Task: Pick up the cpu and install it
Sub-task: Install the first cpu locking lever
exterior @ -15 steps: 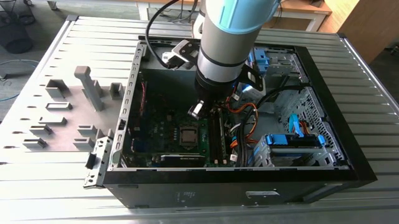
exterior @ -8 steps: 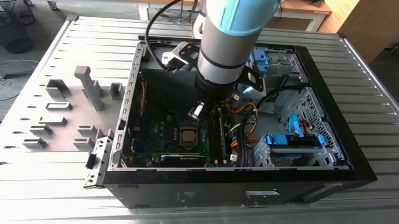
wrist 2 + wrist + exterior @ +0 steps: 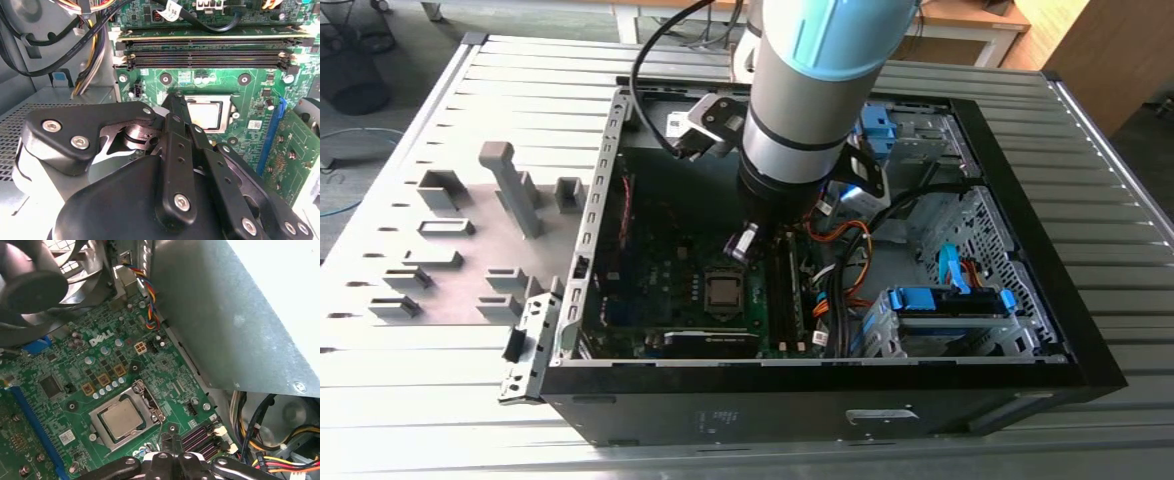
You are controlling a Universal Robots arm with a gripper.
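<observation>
My gripper (image 3: 172, 452) hangs above the seated cpu (image 3: 120, 418), shut and empty; descending off-centre risks striking the socket frame (image 3: 150, 407).

Grey ribbed metal worktable (image 3: 1121, 250), wooden furniture (image 3: 1087, 50) behind, black wire bin (image 3: 354, 60) on grey floor.

Silvery cpu (image 3: 121, 419) flat in socket

White lettering (image 3: 102, 340) is showing on the green motherboard (image 3: 165, 365), between the cpu (image 3: 120, 419) and the fan (image 3: 35, 287). Faint white marks (image 3: 720, 417) are sitting on the computer case (image 3: 627, 405), at six o'clock from the cpu, too small to read.
</observation>
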